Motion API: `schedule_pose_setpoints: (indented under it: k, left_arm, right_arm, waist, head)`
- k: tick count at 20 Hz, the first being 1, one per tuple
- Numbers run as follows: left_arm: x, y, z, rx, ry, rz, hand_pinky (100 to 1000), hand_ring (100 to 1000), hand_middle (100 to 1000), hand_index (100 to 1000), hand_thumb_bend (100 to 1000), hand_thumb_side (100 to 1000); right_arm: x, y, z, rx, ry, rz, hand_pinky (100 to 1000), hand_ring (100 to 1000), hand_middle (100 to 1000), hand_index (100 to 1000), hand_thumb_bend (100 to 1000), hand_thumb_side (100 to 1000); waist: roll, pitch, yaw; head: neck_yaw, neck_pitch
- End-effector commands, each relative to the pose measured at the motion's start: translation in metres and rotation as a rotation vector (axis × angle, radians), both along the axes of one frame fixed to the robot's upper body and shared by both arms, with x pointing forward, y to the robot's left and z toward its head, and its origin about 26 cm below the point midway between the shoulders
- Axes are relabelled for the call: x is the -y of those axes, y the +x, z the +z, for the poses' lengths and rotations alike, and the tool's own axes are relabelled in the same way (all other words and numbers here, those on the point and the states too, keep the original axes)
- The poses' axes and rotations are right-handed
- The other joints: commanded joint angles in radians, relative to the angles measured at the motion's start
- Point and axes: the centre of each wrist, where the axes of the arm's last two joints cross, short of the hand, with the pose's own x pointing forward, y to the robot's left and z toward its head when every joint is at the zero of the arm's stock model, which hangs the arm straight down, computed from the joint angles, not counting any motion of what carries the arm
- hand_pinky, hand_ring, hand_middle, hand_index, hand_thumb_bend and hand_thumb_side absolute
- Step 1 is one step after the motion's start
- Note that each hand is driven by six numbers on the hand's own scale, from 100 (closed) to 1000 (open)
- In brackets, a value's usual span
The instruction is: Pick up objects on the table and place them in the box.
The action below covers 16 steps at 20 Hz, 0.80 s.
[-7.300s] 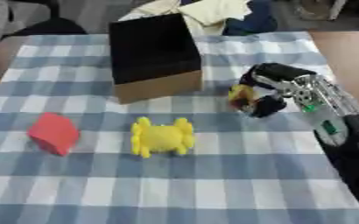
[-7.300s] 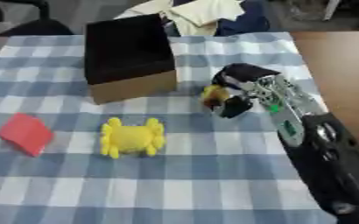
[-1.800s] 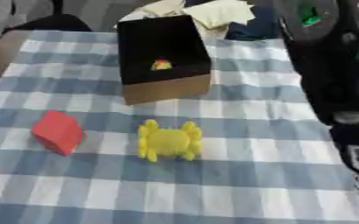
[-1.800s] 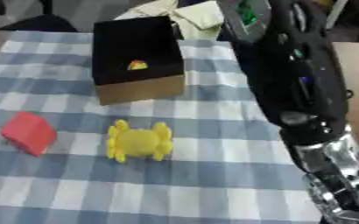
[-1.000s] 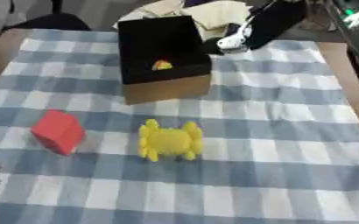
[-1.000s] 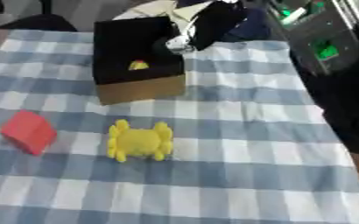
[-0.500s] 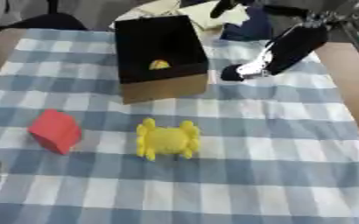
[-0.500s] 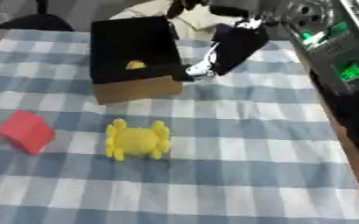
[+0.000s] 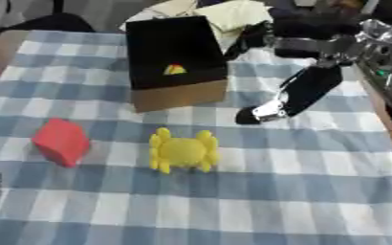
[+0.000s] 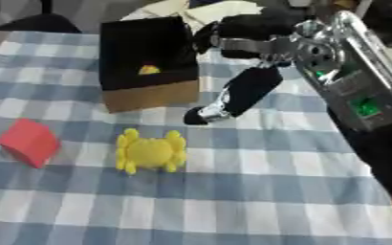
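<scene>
Tabletop [image 9: 316,191] under blue-white check cloth. Box [image 9: 176,57] at 12 o'clock, open, a small yellow-red object [image 9: 175,70] inside. Right hand [image 9: 293,95] at 2 o'clock, fingers straight and slanting left, holding nothing, tips just right of the box's front corner. Yellow crab toy [image 9: 182,150] at centre, red block [image 9: 62,141] at 9 o'clock, well apart. Near half of the cloth bare to its edge.

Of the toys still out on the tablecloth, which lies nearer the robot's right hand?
The yellow crab-like toy: it lies just below-left of the right hand, while the red block sits farther out, toward the table's left edge.
</scene>
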Motion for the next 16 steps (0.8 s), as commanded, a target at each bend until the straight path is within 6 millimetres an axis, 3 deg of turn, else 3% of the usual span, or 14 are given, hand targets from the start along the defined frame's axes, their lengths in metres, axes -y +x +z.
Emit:
schedule_pose_setpoints:
  k: [1,10,16]
  left_arm:
    - [-0.003,-0.002,0.008,0.023,0.019,0.008,623,775,678,785,112,842]
    - [-0.002,-0.002,0.009,0.022,0.012,0.008,623,775,679,783,114,843]
    - [-0.002,-0.001,0.01,0.025,0.011,0.004,623,775,679,783,113,843]
  right_arm:
    - [-0.007,-0.008,0.003,0.053,-0.002,0.013,899,899,830,897,550,644]
    - [-0.018,-0.011,-0.04,0.048,-0.029,-0.006,902,919,843,901,555,677]
    - [-0.019,-0.013,-0.067,0.058,-0.032,-0.028,902,919,840,910,535,718]
  waist:
    - [0.003,-0.02,0.0]
    - [-0.003,-0.018,0.003]
    - [-0.003,-0.016,0.006]
  head:
    - [-0.004,0.005]
    - [-0.007,0.002]
    - [-0.034,0.01]
